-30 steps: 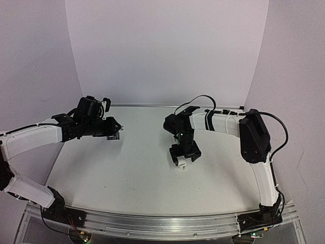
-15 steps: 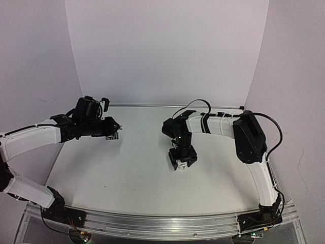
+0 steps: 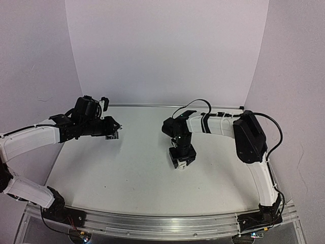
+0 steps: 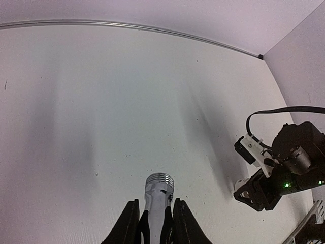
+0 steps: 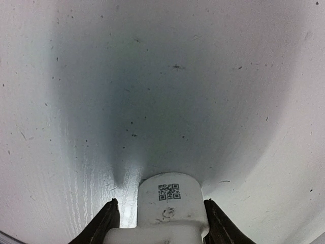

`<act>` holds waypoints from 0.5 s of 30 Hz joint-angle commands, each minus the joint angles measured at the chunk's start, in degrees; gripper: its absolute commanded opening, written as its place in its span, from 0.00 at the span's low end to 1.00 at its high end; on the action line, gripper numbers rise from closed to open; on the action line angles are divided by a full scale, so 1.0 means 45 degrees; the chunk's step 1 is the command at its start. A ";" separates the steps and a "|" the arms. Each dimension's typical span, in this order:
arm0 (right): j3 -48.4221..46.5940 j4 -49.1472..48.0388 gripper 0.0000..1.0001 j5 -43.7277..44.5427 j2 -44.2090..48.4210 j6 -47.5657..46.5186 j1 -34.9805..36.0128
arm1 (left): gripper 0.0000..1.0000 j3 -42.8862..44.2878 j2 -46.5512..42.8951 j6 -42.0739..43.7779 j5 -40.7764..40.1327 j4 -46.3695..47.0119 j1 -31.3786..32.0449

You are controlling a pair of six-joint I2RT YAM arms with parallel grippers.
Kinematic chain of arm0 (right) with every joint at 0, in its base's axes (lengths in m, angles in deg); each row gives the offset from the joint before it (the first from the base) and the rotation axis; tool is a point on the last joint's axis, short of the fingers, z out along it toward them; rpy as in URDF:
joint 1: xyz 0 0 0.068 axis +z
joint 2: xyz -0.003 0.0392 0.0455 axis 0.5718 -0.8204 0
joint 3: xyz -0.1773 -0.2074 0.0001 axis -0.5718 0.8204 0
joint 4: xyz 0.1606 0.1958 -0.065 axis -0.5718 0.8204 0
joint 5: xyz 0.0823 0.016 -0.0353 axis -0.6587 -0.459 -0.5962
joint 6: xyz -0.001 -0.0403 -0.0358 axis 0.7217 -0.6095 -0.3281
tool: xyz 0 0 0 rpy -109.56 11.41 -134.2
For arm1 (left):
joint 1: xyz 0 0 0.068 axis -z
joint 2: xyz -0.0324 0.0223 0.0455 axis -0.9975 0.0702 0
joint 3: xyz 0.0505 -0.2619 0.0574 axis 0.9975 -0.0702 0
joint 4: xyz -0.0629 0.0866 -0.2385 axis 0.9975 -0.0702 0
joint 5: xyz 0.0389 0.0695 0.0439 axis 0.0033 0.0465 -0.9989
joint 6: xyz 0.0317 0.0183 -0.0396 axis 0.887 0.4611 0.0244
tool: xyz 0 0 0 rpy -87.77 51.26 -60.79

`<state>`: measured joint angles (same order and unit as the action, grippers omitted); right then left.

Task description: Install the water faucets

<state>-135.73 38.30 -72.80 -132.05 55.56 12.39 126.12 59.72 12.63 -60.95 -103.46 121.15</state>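
My left gripper [image 3: 115,129] hovers over the table's back left and is shut on the silver faucet [image 4: 158,195]. In the left wrist view the faucet's threaded end sticks out past the fingertips [image 4: 131,216]. My right gripper [image 3: 182,160] points down at the table's middle. It is shut on a white plastic elbow fitting [image 5: 170,201] with a QR code, which rests against the tabletop. The fitting [image 4: 242,186] and the right gripper [image 4: 261,190] also show at the right of the left wrist view. In the top view the fitting is almost hidden under the gripper.
The white tabletop [image 3: 127,173] is bounded by white walls at the back and sides, with a metal strip [image 4: 152,28] along the back edge. The right arm's black cable [image 3: 195,104] loops above its wrist.
My right gripper has moved down slightly and closed on the white fitting. My left arm has barely moved.
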 commanded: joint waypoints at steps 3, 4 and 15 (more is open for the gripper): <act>0.0603 -0.0376 0.32 0.0337 0.0568 -0.0393 0.0015 | 0.00 0.0515 -0.0121 0.0036 0.0285 0.0682 -0.0064; 0.0693 -0.0528 0.29 0.0415 0.0766 -0.0500 0.0012 | 0.00 0.0555 -0.0084 0.0012 0.0318 0.0689 -0.0064; 0.4688 -0.7407 0.00 -0.0964 0.5825 -0.3767 0.0009 | 0.00 0.1434 0.0296 -0.0057 0.4240 0.0664 -0.0369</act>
<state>-118.63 21.64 -74.17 -117.32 46.96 12.39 126.94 60.35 12.34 -52.91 -103.54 120.54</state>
